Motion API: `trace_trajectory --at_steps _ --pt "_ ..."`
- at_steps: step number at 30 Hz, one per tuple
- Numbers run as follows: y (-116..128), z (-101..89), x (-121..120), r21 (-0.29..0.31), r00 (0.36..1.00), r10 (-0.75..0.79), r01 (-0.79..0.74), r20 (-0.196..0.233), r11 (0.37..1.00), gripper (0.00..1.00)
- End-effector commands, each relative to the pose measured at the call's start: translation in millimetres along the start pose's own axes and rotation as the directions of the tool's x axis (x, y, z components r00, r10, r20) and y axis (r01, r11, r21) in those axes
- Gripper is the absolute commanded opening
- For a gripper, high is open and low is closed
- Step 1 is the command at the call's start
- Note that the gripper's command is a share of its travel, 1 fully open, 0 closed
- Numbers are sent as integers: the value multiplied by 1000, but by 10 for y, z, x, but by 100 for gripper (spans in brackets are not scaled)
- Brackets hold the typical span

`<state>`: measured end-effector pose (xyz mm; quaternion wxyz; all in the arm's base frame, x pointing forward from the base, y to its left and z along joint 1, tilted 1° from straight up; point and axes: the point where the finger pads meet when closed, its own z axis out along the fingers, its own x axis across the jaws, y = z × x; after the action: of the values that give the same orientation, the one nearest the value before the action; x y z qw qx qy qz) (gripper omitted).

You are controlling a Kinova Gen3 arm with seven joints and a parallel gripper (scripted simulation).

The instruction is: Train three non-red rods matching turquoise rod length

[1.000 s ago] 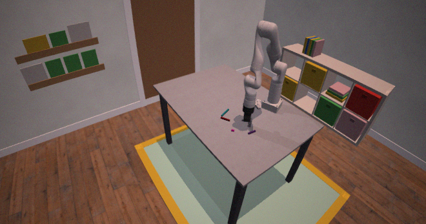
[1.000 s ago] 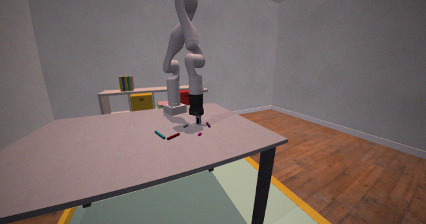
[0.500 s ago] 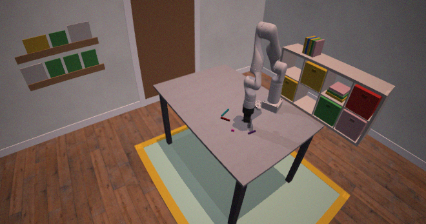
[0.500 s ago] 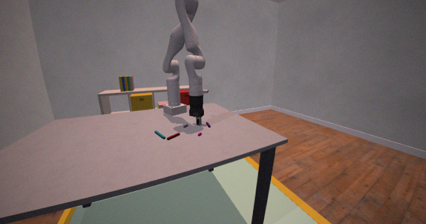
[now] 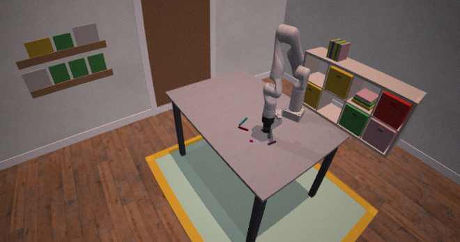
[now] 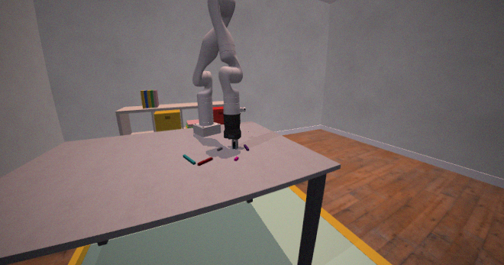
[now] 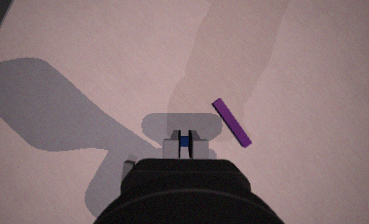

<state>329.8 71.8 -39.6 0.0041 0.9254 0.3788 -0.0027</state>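
Note:
My gripper is shut on a small blue rod and holds it just above the table; it also shows in the top view and the exterior view. A purple rod lies flat just to the right of the fingers, apart from them; it shows too in the top view and the exterior view. A magenta rod lies near the front. The turquoise rod and a red rod lie to the left. A grey rod lies in the arm's shadow.
The arm's base stands near the middle of the table's back edge. A shelf unit with coloured boxes stands behind the table.

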Motion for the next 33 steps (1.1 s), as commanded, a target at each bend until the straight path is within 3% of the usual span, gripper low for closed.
trace_trajectory --at_steps 1,29,33 --pt "17 6 -8 -5 1000 -8 8 -2 1000 24" --pt "17 6 -8 -5 1000 -8 8 -2 1000 24" --pt "17 6 -8 -5 1000 -8 8 -2 1000 36"
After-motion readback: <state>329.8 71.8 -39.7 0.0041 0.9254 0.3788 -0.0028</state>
